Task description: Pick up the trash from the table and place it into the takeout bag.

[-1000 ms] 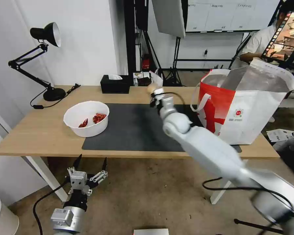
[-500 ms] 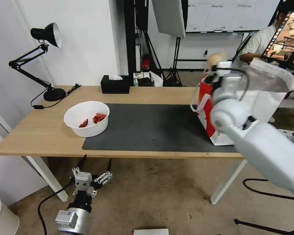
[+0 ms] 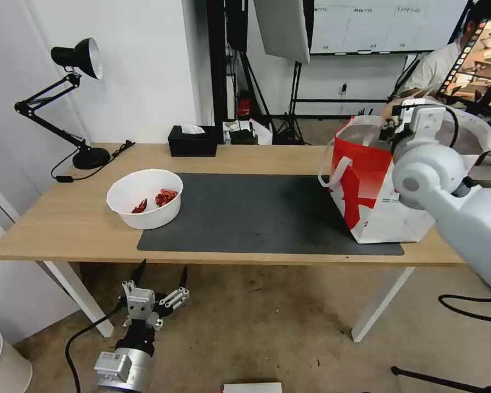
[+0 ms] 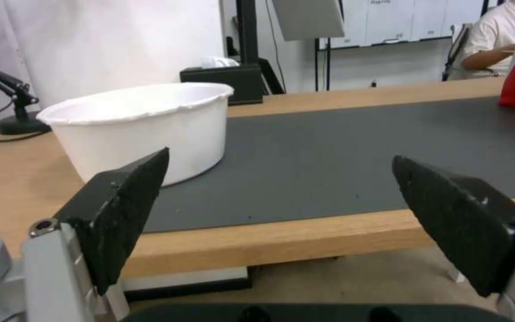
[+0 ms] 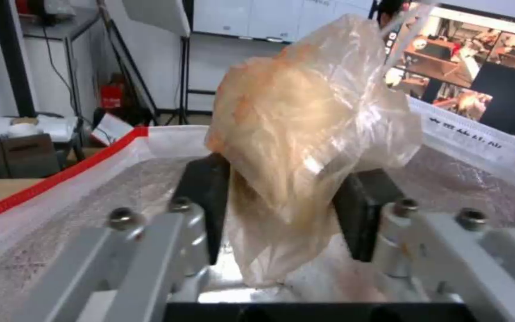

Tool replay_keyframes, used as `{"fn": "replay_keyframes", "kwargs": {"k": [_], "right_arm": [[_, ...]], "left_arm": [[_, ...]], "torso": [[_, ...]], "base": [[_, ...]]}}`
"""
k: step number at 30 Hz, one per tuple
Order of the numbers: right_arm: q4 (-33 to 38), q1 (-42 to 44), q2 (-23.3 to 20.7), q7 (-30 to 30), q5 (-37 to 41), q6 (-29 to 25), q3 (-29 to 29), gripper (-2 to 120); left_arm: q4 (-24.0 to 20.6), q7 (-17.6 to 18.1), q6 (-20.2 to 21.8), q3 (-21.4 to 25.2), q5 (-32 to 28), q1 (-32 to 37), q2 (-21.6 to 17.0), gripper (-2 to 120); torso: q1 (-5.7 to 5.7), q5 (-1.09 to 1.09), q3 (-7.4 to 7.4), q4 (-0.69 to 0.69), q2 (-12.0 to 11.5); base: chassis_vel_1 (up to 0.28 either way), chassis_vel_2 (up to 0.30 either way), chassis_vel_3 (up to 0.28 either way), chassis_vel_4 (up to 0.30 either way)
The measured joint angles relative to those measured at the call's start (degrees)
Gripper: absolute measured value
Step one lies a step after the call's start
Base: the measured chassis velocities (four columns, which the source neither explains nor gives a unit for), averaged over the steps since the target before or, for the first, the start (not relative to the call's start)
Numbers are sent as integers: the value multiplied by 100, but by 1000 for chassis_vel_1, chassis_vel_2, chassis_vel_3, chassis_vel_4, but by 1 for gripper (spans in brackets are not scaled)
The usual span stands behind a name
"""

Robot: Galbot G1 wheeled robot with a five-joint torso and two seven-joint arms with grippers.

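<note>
My right gripper (image 5: 281,188) is opening on a small beige-filled plastic bag (image 5: 305,134), held over the open mouth of the takeout bag (image 3: 382,196), whose silver foil lining (image 5: 61,210) spreads beneath it. In the head view the right gripper (image 3: 395,120) hangs above the bag's rim at the table's right end. A white bowl (image 3: 144,197) with red shells stands on the left of the table (image 3: 65,224), half on the dark mat (image 3: 245,213). My left gripper (image 3: 159,278) waits open below the table's front edge, facing the bowl (image 4: 141,129).
A black desk lamp (image 3: 73,98) stands at the back left corner, a black tissue box (image 3: 192,141) at the back middle. Tripods, a light panel and a seated person lie behind the table. A white bin (image 3: 3,360) sits on the floor at lower left.
The right arm swung from the table's middle to the right, carrying the beige bag up and over the takeout bag's opening. The left gripper stayed nearly still.
</note>
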State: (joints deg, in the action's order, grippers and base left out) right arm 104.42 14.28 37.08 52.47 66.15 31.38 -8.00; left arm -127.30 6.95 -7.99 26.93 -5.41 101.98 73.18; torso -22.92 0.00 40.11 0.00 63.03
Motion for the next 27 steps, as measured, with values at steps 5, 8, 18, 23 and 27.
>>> {"fn": "replay_keyframes", "kwargs": {"k": [5,8,18,23,27], "right_arm": [[52,16,-48,4,6,1,-11,59],[86,51,-87,0,5,5,-20,74],[189,166,-86,-15,-8,-42,-20,100],[317,395,-113,-208,-25,-470,91,100],[536,818,-155,-867,-123,-1255,405,100]], "left_arm": [[-19,0,0,11,-14,-9,-27,100],[-34,0,1,19,-18,-4,-44,100],[-118,-1,10,28,-17,25,-47,100],[-157,-1,19,37,-20,25,-60,100],[-163,-7,3,30,-36,23,-56,100]], "torso": [[0,0,0,0,0],[0,0,0,0,0],[0,0,0,0,0],[0,0,0,0,0],[0,0,0,0,0]], "base": [[0,0,0,0],[0,0,0,0],[0,0,0,0],[0,0,0,0],[0,0,0,0]]}}
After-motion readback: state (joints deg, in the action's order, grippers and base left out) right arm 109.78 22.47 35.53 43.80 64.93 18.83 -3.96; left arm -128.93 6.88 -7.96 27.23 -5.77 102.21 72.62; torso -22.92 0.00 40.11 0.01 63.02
